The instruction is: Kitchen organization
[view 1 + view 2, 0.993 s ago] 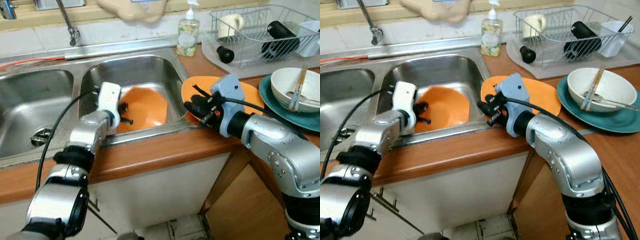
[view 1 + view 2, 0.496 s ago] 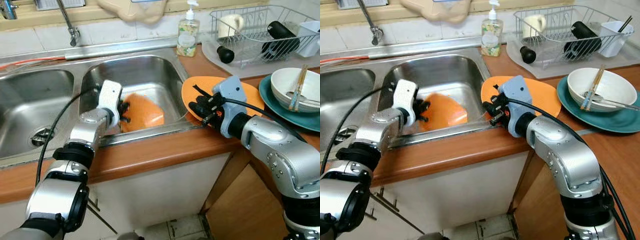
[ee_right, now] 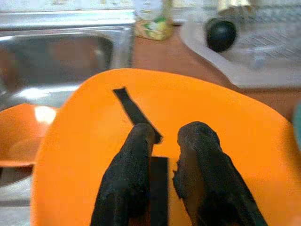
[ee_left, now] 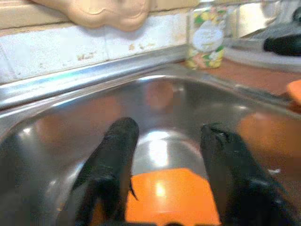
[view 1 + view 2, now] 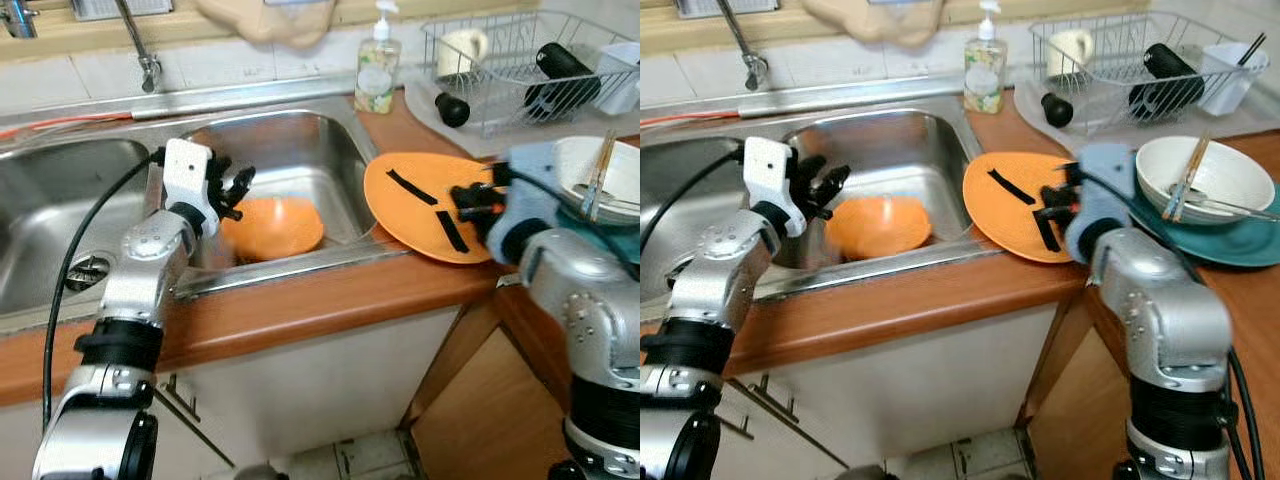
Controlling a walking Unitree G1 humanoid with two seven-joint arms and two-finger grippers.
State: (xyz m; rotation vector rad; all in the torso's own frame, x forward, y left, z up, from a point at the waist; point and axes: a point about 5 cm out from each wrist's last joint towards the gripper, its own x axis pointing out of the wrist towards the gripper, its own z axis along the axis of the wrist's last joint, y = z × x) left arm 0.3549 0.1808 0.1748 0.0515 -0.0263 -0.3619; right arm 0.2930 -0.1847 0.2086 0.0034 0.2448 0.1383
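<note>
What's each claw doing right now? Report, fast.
Left claw: open, holding nothing, above the orange bowl in the sink.
Right claw: over the orange plate; grip cannot be told.

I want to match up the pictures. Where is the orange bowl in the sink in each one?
Left eye view: the orange bowl lies in the right sink basin, just past the left gripper.
Right eye view: the same bowl, in that basin near the front wall.
Left wrist view: the bowl lies low between the black fingers.
Right wrist view: its rim peeks out beside the orange plate.
Shared landmark: the soap bottle.
</note>
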